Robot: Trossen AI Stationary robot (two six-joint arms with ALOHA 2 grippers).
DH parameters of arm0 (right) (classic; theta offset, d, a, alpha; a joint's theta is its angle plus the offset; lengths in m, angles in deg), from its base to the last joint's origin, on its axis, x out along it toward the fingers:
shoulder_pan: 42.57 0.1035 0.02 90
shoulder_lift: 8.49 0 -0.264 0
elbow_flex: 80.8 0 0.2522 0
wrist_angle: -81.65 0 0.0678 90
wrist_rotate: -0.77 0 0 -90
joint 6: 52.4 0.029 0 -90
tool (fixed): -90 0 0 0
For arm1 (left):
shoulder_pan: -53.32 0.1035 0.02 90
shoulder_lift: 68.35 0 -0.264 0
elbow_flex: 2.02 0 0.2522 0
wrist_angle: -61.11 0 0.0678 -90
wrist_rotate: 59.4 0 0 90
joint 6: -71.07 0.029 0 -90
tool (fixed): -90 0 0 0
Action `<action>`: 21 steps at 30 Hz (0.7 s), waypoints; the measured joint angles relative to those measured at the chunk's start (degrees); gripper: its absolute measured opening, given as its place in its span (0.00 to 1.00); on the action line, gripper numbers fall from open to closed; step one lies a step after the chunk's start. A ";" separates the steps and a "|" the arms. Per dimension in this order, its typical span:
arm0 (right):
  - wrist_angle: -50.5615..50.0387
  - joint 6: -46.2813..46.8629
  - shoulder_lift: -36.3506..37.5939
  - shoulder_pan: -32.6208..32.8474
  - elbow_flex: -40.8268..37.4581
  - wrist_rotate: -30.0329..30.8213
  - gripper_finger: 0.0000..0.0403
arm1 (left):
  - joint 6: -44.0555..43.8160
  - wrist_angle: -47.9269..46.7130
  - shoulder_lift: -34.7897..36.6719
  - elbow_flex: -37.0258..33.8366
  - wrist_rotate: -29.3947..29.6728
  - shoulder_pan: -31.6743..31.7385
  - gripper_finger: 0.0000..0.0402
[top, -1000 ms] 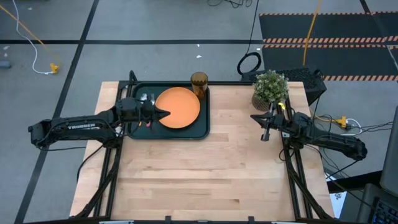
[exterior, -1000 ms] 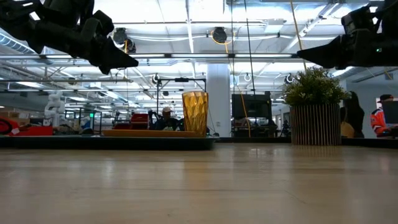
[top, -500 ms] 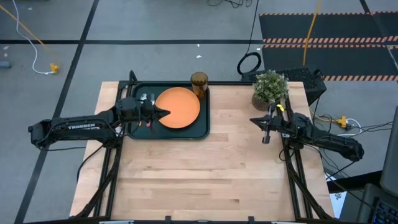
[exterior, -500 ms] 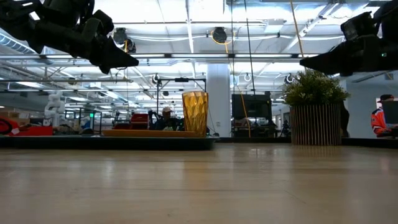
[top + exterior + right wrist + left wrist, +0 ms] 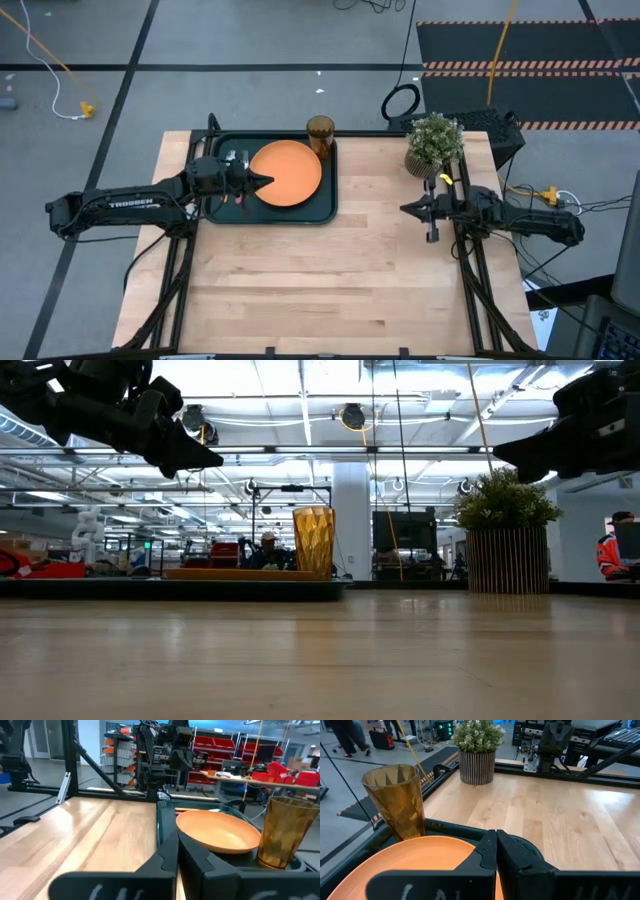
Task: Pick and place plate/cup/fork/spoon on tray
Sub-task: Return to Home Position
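left end effector (image 5: 264, 183) clenched over plate (image 5: 295, 170) on tray (image 5: 323, 207), right end effector (image 5: 407, 209) clenched above table (image 5: 300, 285)

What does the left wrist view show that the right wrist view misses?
Only the left wrist view shows the potted plant and the right arm beyond it. Only the right wrist view shows the left arm over the tray's far side, with red storage bins behind. Both show the orange plate and the cup on the tray, each past its own shut fingers: the left gripper and the right gripper.
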 joint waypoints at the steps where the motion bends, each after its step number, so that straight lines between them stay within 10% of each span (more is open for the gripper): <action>1: -0.24 0.32 0.00 1.02 0.00 0.79 0.00 | 0.06 0.02 0.00 0.00 0.00 0.00 0.00; 21: -0.58 -2.64 -1.78 9.29 -0.02 5.50 0.00 | 0.95 -0.02 0.00 0.00 0.00 0.00 0.00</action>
